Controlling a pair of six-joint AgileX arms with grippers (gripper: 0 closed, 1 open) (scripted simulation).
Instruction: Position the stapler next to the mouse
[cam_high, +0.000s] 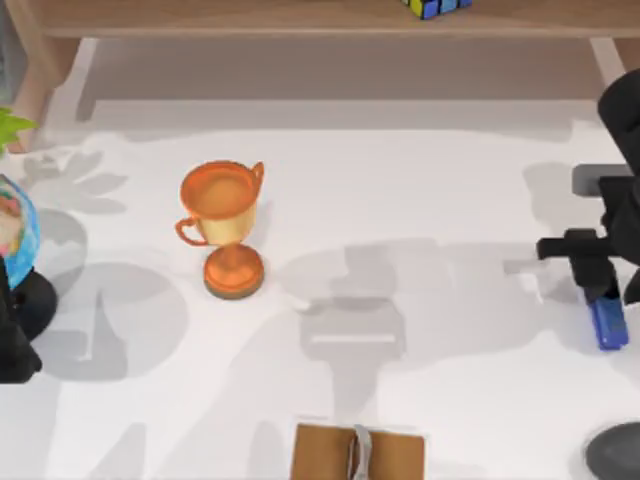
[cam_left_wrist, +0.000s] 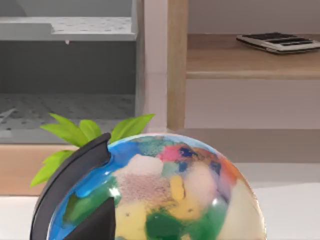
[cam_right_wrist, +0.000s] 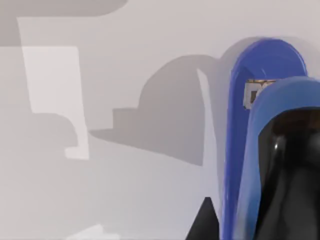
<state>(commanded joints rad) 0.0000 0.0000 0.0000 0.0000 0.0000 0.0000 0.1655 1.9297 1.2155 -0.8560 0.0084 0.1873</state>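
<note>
Stapler placement near the mouse: risk of a slip or a collision at the table's right edge.

The table (cam_high: 420, 250) carries a cup (cam_high: 225, 228) well to the left of the right gripper (cam_high: 603, 290), clear of its path. The mouse (cam_high: 618, 452) lies near the gripper, on the near side of it, partly cut off by the frame edge. The stapler (cam_high: 608, 322) (cam_right_wrist: 260, 145) sits directly under the gripper. Whether the gripper is clenched on it cannot be told. If the grasp is shallow or off-centre, the narrow stapler may twist or drop during transfer. Overshoot would push it into the mouse. The left arm is parked beside the globe (cam_left_wrist: 165, 195) at far left.
</note>
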